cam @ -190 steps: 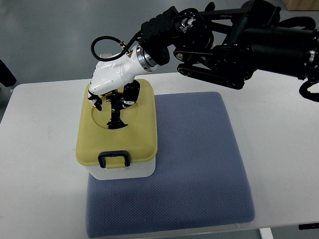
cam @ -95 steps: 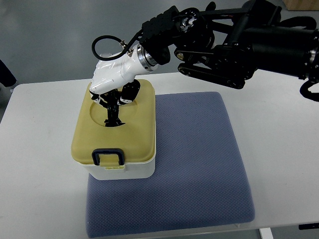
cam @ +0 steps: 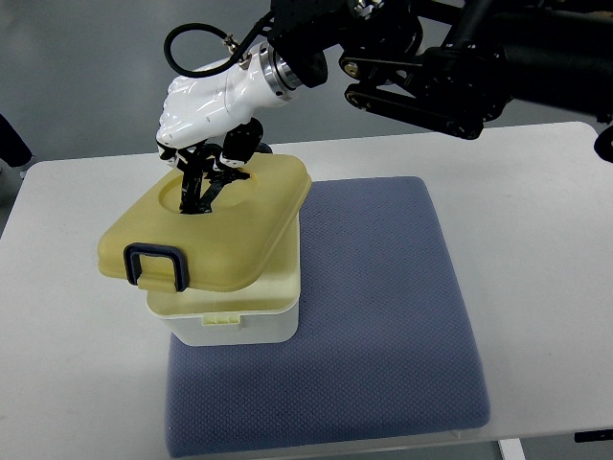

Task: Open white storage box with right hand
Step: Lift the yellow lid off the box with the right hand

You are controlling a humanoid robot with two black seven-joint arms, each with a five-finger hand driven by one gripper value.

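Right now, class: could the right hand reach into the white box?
Probably not yet. The right hand is gripping the round recess on the yellow lid, which is lifted and tilted but still covers most of the box.

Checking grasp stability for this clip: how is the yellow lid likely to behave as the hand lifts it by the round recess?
The yellow lid keeps its shape while tilted, so probably rigid. Held by the right hand only at its round top recess, it may swing. It looks thin, likely light; the white box seems unlikely to tip.
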